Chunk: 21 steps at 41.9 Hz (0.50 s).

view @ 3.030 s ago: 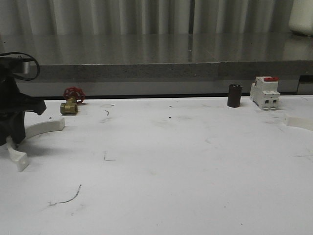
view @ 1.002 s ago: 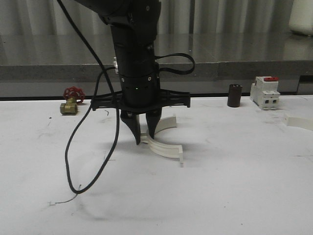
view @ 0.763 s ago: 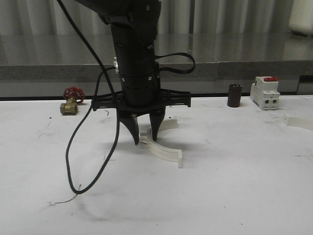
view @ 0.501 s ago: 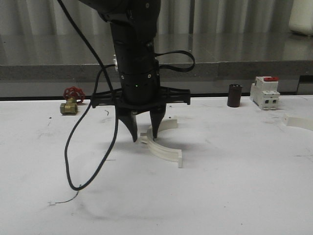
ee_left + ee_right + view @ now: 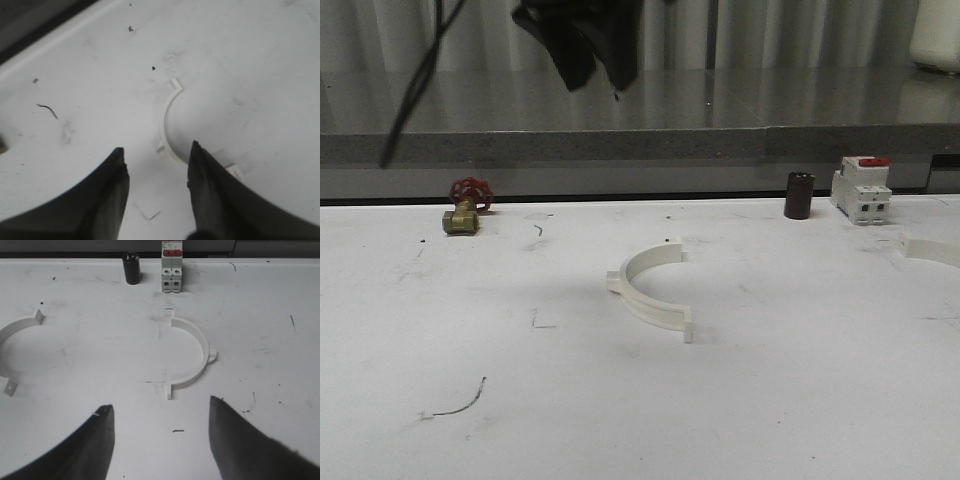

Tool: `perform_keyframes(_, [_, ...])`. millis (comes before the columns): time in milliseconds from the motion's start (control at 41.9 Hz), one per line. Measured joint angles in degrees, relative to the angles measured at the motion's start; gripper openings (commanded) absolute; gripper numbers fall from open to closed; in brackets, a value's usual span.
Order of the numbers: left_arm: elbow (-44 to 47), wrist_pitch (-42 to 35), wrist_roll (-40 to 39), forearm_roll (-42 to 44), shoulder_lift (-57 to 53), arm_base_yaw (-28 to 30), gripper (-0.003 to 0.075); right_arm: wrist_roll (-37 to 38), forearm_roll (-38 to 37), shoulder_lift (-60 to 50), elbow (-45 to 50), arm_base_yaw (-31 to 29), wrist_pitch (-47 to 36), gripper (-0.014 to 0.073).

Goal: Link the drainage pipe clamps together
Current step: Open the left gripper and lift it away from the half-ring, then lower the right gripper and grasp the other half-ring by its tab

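Note:
One white half-ring drainage pipe clamp [image 5: 650, 292] lies flat in the middle of the table with nothing holding it. My left gripper [image 5: 595, 78] hangs high above and behind it, open and empty. In the left wrist view the same clamp [image 5: 168, 122] lies far below, beyond the open left gripper [image 5: 156, 159]. A second clamp [image 5: 932, 249] lies at the table's right edge. In the right wrist view that clamp [image 5: 196, 351] lies ahead of the open, empty right gripper [image 5: 160, 412], and the middle clamp [image 5: 14, 326] shows at the side.
A white-and-red breaker [image 5: 861, 188] and a black cylinder [image 5: 799, 195] stand at the back right. A brass valve with a red handle [image 5: 467, 207] lies at the back left. A raised grey ledge [image 5: 620, 145] runs behind the table.
The left gripper stood low over the middle clamp, jaws around the middle of its arc. It has let go and risen high. The clamp stays flat on the table.

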Motion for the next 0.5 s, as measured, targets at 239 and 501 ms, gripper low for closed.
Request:
perform_keyframes(239, [18.0,-5.9,5.5,0.1,-18.7,3.6,0.0283,0.0,0.0,0.0,0.0,0.0,0.0,0.0449])
perform_keyframes(501, [37.1,-11.8,6.1,-2.3,-38.3,3.6,0.0283,0.0,0.0,0.0,0.0,0.0,0.0,0.0449])
